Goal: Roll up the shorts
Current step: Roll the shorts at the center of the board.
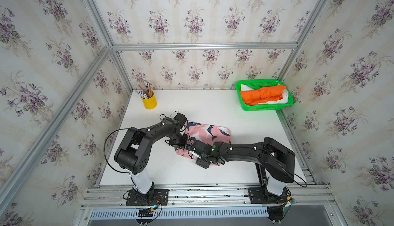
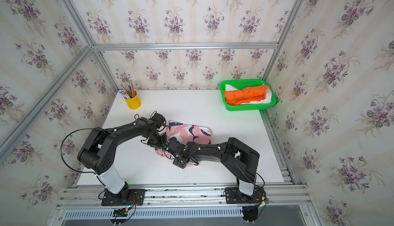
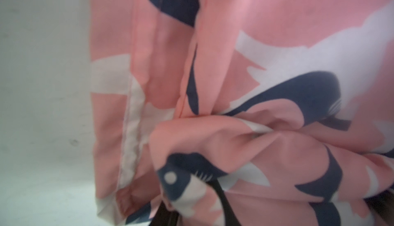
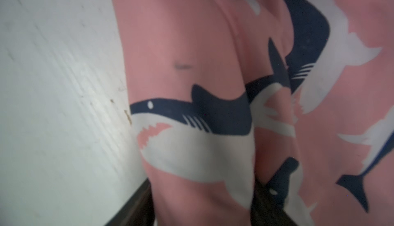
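**Remote rig, third garment in hand.** Both arms bend over the pink cloth shorts with the navy-and-white shark print (image 1: 210, 131), which lie at the centre of the white surface (image 1: 213, 107) in both top views. My left claw (image 1: 183, 143) and right claw (image 1: 191, 150) meet almost tip to tip at the garment's lower-left edge. The left arm reaches in from the lower left of the frame and the right from the lower right, so neither is clearly nearer.

From the claws, the flat cloth runs toward the upper right of the frame. I judge the coming roll has to travel that way, with the roll's long axis lying across it.

The top views hide the tips under the wrists. The right wrist view shows a plump rolled fold of the garment (image 4: 187, 146) sitting between two dark fingers (image 4: 144, 205) set some way apart; whether they pinch it I cannot tell. The left wrist view shows bunched cloth (image 3: 245, 141) lying over a dark finger (image 3: 222, 195), with the jaws too hidden for me to call them wide or narrow.

Only the top views show the bright orange shorts (image 1: 262, 95), bundled on the plain white shorts (image 1: 284, 99) in the green plastic basket (image 1: 264, 108) at the upper right, well apart. A yellow pencil cup (image 1: 149, 103) stands at the upper left.
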### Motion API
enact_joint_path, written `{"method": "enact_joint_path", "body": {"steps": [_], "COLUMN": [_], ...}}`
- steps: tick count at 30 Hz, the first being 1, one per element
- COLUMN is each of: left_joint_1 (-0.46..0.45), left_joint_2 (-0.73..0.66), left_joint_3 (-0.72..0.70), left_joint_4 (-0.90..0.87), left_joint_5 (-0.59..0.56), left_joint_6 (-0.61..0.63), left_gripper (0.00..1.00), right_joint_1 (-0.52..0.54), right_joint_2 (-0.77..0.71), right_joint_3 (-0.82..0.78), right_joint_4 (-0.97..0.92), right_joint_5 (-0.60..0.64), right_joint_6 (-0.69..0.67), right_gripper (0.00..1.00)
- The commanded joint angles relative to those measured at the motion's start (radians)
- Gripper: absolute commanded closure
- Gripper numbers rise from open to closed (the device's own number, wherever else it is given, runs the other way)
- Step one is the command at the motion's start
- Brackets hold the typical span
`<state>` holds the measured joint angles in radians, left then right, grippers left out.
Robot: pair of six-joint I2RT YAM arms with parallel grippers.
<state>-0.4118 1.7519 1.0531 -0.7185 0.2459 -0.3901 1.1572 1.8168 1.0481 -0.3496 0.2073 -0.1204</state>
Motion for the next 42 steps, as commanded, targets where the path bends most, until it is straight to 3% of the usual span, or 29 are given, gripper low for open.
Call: {"method": "enact_joint_path", "body": {"steps": [1,3,8,11,15,19,24,27,33,34,38,42], "left_joint_1": [0.009,0.020,0.036,0.037,0.032,0.009,-0.014,-0.044,-0.070,-0.070,-0.068,-0.067], "left_joint_2": [-0.013,-0.050,-0.218,-0.321,-0.395,-0.404,-0.344,-0.234,-0.037,-0.018,0.058,0.111], "left_joint_3": [0.013,0.012,0.019,0.036,0.048,0.030,0.047,0.097,0.177,0.174,0.164,0.155], "left_joint_4": [-0.018,-0.027,-0.108,-0.178,-0.243,-0.240,-0.191,-0.170,-0.150,-0.142,-0.124,-0.110], "left_joint_5": [-0.044,-0.062,-0.122,-0.142,-0.087,-0.057,-0.024,-0.011,-0.019,-0.021,-0.085,-0.102], "left_joint_6": [0.006,-0.003,-0.021,-0.026,-0.013,-0.009,-0.005,0.013,0.035,0.038,0.050,0.068], "left_gripper": [0.69,0.61,0.39,0.35,0.33,0.32,0.30,0.29,0.31,0.35,0.68,0.79], "right_joint_1": [-0.005,-0.007,-0.042,-0.098,-0.222,-0.340,-0.463,-0.517,-0.545,-0.544,-0.544,-0.544], "right_joint_2": [0.008,-0.031,-0.137,-0.152,-0.126,-0.070,0.078,0.122,0.093,0.070,-0.092,-0.246], "right_joint_3": [-0.029,-0.044,-0.067,-0.049,-0.058,-0.100,-0.138,-0.177,-0.185,-0.182,-0.167,-0.192], "right_joint_4": [-0.071,-0.064,-0.008,0.026,0.141,0.207,0.229,0.276,0.220,0.204,0.052,-0.075], "right_joint_5": [-0.106,-0.236,-0.607,-0.810,-1.113,-1.216,-1.195,-1.178,-1.082,-1.067,-0.884,-0.737], "right_joint_6": [0.061,0.118,0.261,0.323,0.408,0.448,0.441,0.461,0.434,0.433,0.399,0.381], "right_gripper": [0.76,0.88,0.96,0.97,0.97,0.95,0.92,0.90,0.74,0.69,0.52,0.51]}}
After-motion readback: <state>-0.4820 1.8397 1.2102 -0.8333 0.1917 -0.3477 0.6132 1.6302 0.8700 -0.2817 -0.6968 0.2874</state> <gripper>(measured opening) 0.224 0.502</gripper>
